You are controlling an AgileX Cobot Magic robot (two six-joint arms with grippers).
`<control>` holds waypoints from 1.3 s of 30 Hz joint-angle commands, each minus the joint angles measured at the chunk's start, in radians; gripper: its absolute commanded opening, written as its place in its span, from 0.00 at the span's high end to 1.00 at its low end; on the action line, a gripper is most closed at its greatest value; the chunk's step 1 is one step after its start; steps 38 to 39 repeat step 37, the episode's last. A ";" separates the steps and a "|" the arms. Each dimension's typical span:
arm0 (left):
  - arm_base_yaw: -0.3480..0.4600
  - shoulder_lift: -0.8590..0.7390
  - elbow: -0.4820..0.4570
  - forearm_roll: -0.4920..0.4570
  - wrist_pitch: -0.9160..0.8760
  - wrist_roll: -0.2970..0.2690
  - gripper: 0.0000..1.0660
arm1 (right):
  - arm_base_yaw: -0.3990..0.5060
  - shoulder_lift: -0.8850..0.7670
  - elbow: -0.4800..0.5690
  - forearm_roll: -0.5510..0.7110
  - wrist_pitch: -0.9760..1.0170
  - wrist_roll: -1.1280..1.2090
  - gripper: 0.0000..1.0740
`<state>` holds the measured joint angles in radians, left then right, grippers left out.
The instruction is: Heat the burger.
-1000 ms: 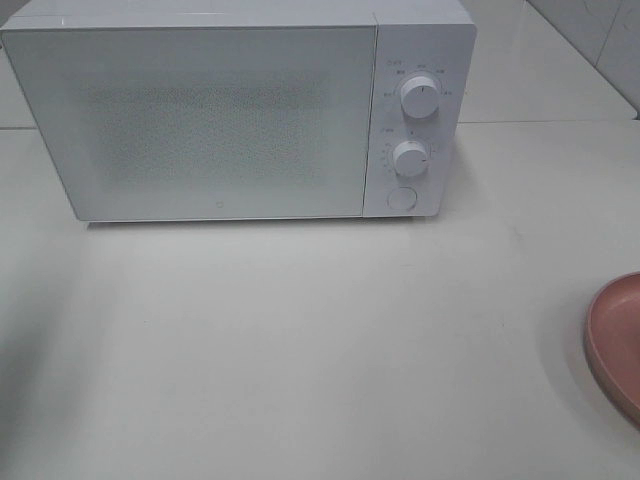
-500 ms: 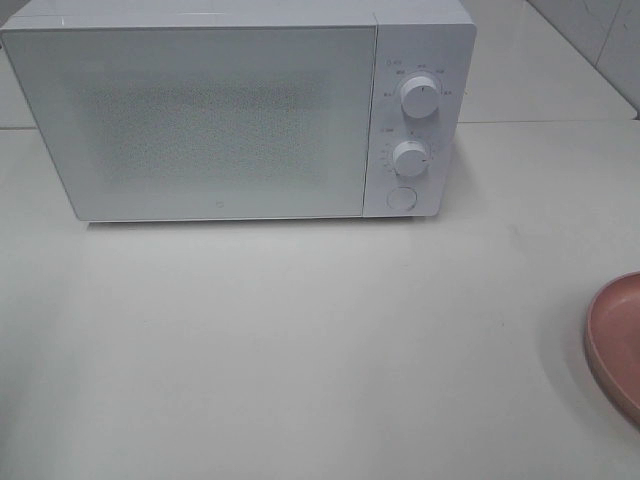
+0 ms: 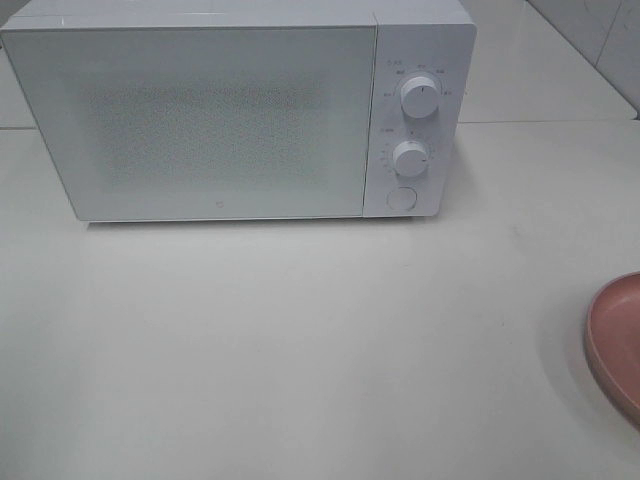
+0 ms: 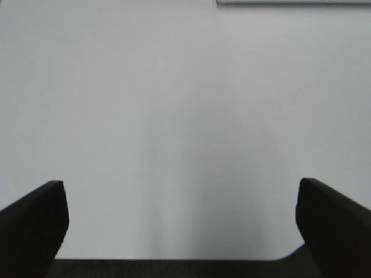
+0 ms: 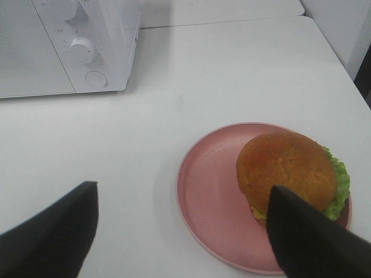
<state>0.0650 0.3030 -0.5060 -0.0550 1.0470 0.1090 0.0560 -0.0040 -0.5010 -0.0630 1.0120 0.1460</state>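
The burger (image 5: 287,168), with an orange-brown bun and green lettuce, lies on a round pink plate (image 5: 211,200) in the right wrist view. My right gripper (image 5: 182,231) hovers open above the plate's near side, one finger over the plate and the other over bare table, with nothing between them. In the exterior high view only the plate's edge (image 3: 612,342) shows at the far right; the burger is out of that view. A white microwave (image 3: 230,110) stands at the back with its door shut. My left gripper (image 4: 179,223) stands wide open over bare white table, holding nothing.
The microwave's panel carries two round knobs (image 3: 419,97) (image 3: 410,158) and a round button (image 3: 400,198). The white table (image 3: 300,340) stretches in front of it. A tiled wall (image 3: 600,40) rises at the back right.
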 commanded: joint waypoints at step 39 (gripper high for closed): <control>0.002 -0.319 0.005 0.002 -0.009 -0.007 0.06 | -0.006 -0.018 0.000 -0.001 -0.007 -0.005 0.29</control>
